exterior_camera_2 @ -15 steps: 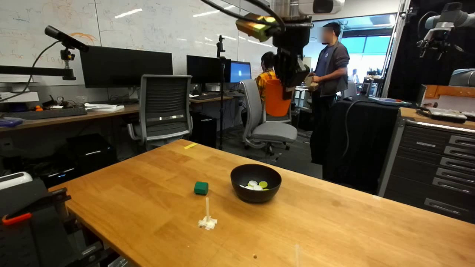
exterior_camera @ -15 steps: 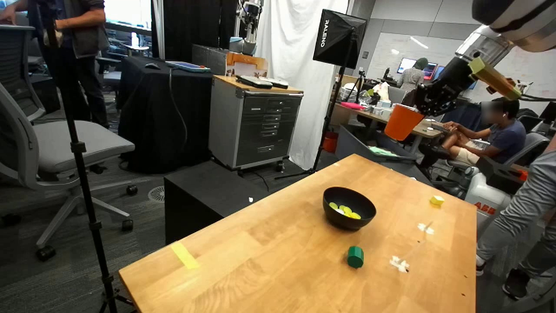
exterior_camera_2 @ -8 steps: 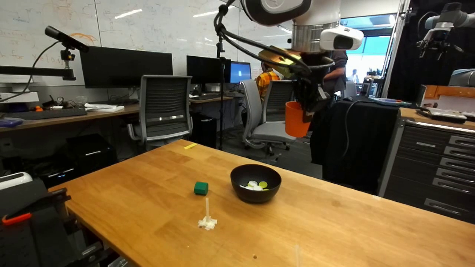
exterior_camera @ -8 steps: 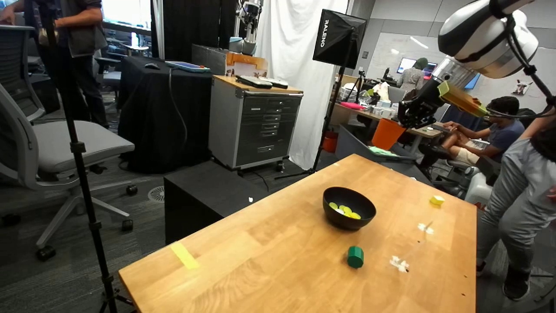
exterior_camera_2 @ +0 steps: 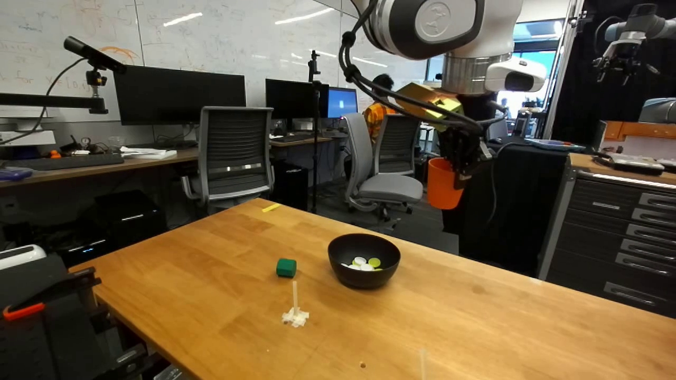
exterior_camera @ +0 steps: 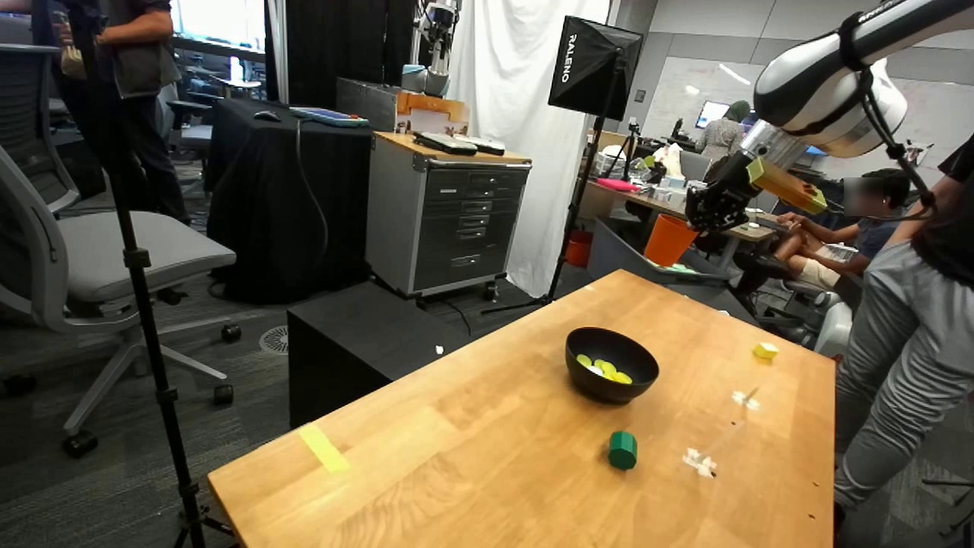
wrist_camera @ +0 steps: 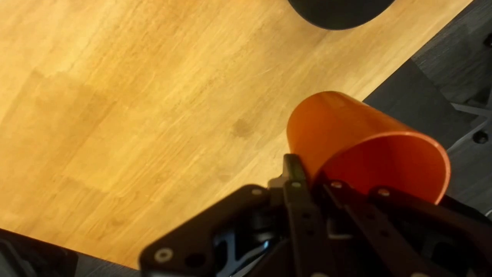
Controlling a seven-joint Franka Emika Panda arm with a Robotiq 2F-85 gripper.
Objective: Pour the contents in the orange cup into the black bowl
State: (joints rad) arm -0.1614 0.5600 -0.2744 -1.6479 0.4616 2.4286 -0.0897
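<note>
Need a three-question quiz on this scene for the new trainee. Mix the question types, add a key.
1. Fill in the blank: The jaws are shut on the ____.

2. True or false: Yellowish and white pieces lie in the black bowl.

3. Multiple choice: Where is the green block?
A) Inside the black bowl
B) On the table, apart from the black bowl
C) Between the jaws

Key:
1. orange cup
2. True; both exterior views show them there.
3. B
</note>
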